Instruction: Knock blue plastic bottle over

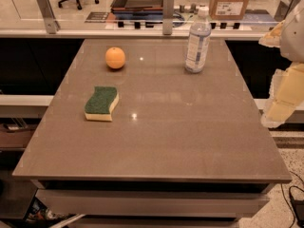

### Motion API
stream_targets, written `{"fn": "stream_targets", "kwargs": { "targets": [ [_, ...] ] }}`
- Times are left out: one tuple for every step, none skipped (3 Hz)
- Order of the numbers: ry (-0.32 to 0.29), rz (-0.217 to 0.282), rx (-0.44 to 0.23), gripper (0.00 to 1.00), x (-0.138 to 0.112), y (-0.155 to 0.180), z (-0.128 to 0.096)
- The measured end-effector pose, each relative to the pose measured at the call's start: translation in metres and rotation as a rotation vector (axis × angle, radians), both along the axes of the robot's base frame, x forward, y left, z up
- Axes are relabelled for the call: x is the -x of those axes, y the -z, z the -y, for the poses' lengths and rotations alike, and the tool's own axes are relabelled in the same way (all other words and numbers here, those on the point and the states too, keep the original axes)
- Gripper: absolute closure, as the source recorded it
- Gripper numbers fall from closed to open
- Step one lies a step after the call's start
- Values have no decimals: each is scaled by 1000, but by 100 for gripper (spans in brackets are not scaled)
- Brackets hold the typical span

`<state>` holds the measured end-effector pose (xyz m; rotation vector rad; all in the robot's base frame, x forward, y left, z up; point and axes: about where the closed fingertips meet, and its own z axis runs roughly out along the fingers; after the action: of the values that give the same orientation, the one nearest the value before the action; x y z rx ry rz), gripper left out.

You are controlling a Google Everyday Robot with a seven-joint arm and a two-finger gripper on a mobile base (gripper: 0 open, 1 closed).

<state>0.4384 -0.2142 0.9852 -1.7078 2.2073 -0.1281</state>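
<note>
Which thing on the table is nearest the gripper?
The clear bluish plastic bottle, upright at far right; others lie left. The gripper hangs off the table's right edge.

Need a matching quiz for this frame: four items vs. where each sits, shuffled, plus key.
Column 1
1. clear bluish plastic bottle with white cap
2. round orange ball
3. green-and-yellow sponge
4. gripper

Column 2
A. lying flat, left-middle of the grey-brown table
B. beyond the table's right edge
C. upright, far side, right
D. far side, left

Pairs: 1-C, 2-D, 3-A, 4-B
</note>
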Motion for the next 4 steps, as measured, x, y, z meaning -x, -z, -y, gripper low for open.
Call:
{"fn": "stream_targets", "kwargs": {
  "targets": [
    [0,0,0,0,0,0,0],
    [6,20,-13,0,-3,-2,1],
    [36,80,-74,0,-14,-2,7],
    [81,153,-169,0,-33,2,18]
  ]
}}
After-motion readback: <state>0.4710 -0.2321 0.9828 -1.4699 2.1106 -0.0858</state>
